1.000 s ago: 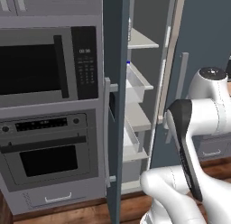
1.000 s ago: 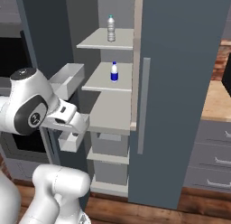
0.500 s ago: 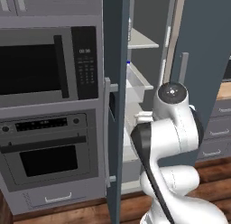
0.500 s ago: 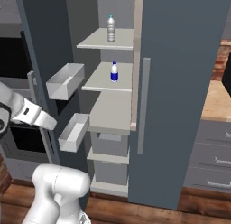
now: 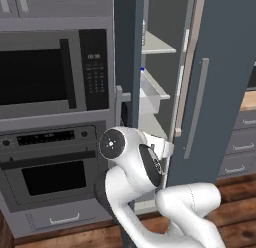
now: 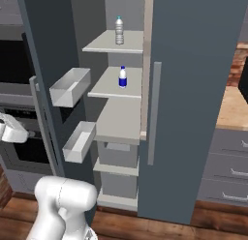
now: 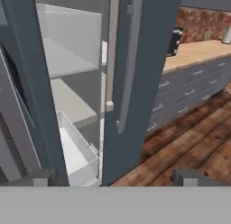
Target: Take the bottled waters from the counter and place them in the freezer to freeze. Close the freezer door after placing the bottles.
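Both bottled waters sit inside the freezer (image 6: 121, 152), upright, on separate shelves. The clear ribbed bottle (image 6: 119, 31) with the teal cap stands on the top pale shelf (image 6: 99, 44), towards its front. The blue-label bottle (image 6: 123, 77) with the white top stands on the next shelf down (image 6: 109, 89), also towards the front, almost directly under the first. The two are well apart, one shelf level between them.

The freezer door (image 6: 36, 60) stands open, swung out to the left in the right base view, edge-on to the camera. Two white bins hang on its inner face: the upper bin (image 6: 69, 86) and the lower bin (image 6: 79, 141); I can see nothing in either. The neighbouring door (image 6: 189, 98) on the right is shut, its long silver handle (image 6: 154, 113) vertical.

Gripper (image 7: 113, 180): the two dark finger tips (image 7: 38, 179) rise at the bottom of the hand view, set wide apart — jaws spread, nothing between them. It looks towards the open compartment and the shut door's handle, touching neither.

In the left base view the white arm (image 5: 145, 192) is folded low in front of the open freezer door, beside the built-in oven (image 5: 50, 172) and microwave (image 5: 50, 74).

Counter (image 7: 198, 53) — the light tan slab lies to the right of the freezer, grey drawer fronts (image 7: 189, 90) beneath, wood floor (image 7: 189, 146) below
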Available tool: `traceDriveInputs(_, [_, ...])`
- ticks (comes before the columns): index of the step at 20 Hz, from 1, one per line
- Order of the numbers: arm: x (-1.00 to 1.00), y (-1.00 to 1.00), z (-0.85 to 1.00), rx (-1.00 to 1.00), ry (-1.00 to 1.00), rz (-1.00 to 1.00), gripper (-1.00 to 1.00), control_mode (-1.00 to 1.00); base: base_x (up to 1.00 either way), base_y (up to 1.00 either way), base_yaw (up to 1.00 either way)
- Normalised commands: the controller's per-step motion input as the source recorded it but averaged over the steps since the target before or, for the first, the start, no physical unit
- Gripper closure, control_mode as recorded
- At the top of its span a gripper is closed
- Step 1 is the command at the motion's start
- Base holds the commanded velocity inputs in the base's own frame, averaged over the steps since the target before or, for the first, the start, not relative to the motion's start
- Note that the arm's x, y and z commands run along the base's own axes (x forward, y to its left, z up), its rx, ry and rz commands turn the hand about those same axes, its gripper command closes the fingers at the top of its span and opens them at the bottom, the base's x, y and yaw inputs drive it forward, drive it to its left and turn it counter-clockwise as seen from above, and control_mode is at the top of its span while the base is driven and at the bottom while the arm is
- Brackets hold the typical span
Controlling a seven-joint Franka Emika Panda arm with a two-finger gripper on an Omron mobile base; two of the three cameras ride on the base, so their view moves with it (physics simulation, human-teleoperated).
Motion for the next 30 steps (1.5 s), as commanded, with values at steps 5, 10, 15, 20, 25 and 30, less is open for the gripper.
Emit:
traceDriveInputs(5, [0.41, 0.44, -0.22, 0.0, -0.05, -0.29, -1.0, -1.0, 0.0, 0.0, 0.0])
traceDriveInputs(10, [0.32, 0.56, -0.14, 0.0, -0.07, -0.23, -1.0, -1.0, 0.0, 0.0, 0.0])
traceDriveInputs(15, [0.44, 0.5, -0.1, 0.0, -0.01, -0.22, -1.0, -1.0, 0.0, 0.0, 0.0])
traceDriveInputs(20, [0.54, 0.28, -0.06, 0.0, 0.0, -0.12, -1.0, -1.0, 0.0, 0.0, 0.0])
traceDriveInputs(25, [0.72, 0.01, -0.09, 0.0, 0.0, 0.0, -1.0, -1.0, 0.0, 0.0, 0.0])
traceDriveInputs(30, [0.45, 0.05, -0.18, 0.0, 0.01, 0.0, -1.0, -1.0, 0.0, 0.0, 0.0])
